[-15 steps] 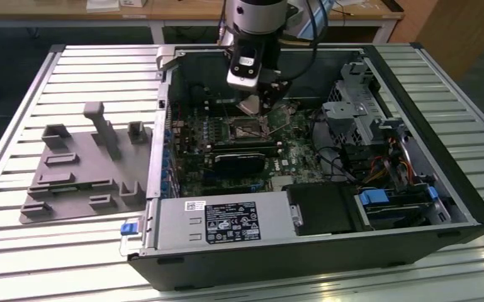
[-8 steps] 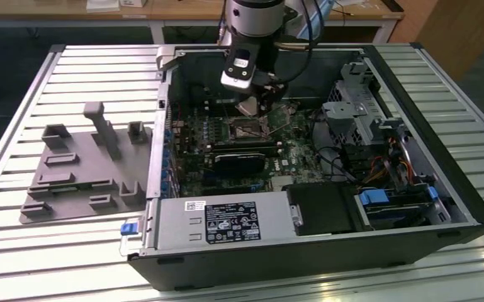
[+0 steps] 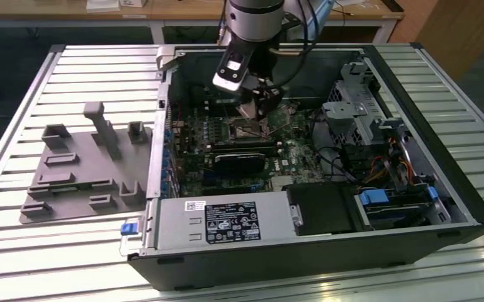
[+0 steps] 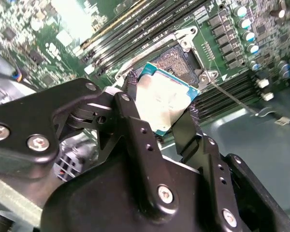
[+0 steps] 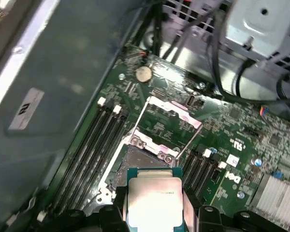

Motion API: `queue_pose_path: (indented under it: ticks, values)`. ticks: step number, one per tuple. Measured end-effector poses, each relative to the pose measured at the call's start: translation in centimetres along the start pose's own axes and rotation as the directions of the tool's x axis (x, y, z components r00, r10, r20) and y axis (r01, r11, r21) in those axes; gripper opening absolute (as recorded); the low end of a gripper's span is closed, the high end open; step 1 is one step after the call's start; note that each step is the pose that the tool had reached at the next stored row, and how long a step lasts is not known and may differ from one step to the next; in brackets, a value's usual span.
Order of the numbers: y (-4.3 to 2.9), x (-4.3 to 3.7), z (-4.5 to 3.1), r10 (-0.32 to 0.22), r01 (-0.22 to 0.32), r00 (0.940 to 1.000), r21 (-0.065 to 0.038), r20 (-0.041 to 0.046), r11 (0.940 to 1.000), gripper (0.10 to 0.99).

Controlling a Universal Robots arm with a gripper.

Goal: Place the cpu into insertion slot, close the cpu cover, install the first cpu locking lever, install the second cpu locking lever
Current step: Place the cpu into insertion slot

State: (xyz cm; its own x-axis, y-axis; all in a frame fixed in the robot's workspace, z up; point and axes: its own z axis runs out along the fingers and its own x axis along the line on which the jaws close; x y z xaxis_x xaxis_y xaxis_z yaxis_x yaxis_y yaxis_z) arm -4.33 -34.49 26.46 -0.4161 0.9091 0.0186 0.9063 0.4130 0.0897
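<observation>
Indoors, one open black computer case [image 3: 326,255] and one grey tray [image 3: 65,182] are lying on a slatted metal worktop [image 3: 48,261]; the black tool [image 4: 159,110] is gripping one silver square cpu [image 4: 166,96].

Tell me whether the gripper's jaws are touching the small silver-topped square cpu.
Touching. In the second wrist view the black gripper has its jaws pressed on two opposite edges of the silver-topped square cpu, no gap.
</observation>
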Motion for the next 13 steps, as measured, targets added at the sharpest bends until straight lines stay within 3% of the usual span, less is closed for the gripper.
queue_pose_path:
  ticks: [4,7,13]
  values:
    - [-0.03,0.00,0.34,0.072,-0.072,0.9974,-0.002,0.0064,0.9974,0.537]
    - [-0.05,-0.01,0.55,0.126,-0.126,0.9920,-0.003,0.0111,0.9921,0.537]
    - [-0.07,-0.01,0.84,0.233,-0.233,0.9722,-0.007,0.0205,0.9724,0.537]
